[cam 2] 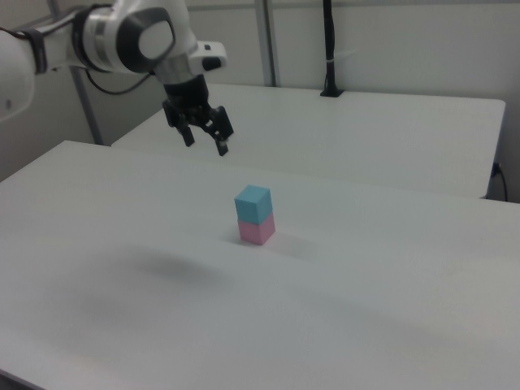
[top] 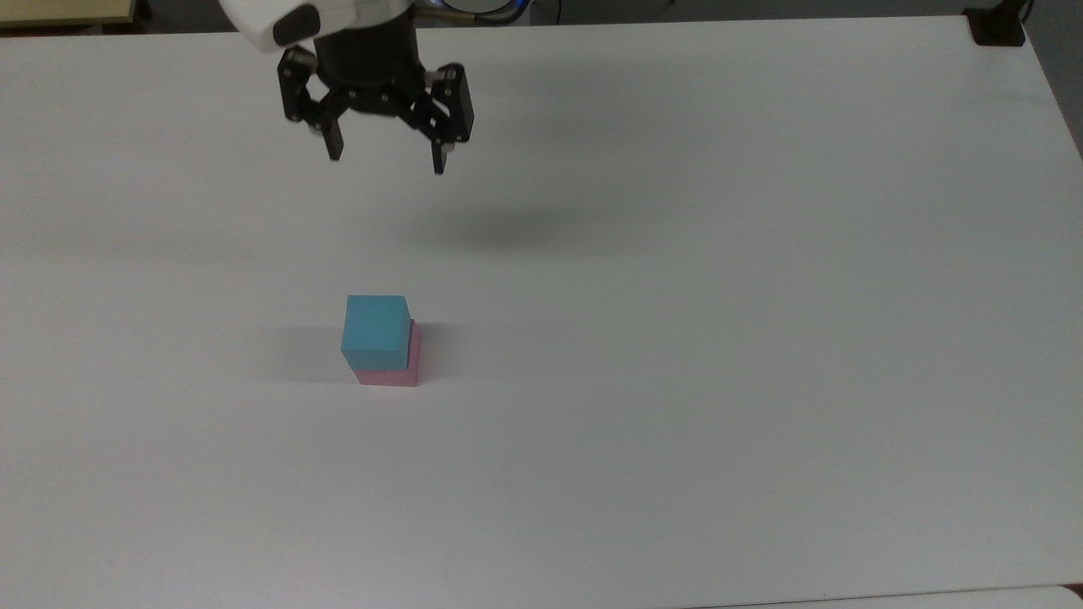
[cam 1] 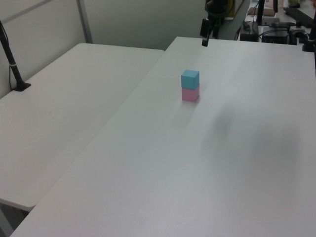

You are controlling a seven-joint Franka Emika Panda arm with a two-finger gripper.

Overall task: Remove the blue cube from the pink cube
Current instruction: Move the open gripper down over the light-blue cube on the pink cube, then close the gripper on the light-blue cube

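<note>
Your tool [top: 385,156] hangs wide open and empty, well apart from the stack at 12 o'clock in the top view. The blue cube [top: 375,331] sits slightly off-square on the pink cube [top: 391,375]. Come down off-centre and a finger could knock both over on the table [top: 761,338].

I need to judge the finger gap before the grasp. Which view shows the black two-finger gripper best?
The top view: the black two-finger gripper shows both fingers spread. The right view shows it smaller, angled. The left view shows it edge-on at the table's far end.

White table [top: 761,338]; second white table [cam 1: 59,113] beside it; black post [cam 2: 329,49] at far edge.
</note>
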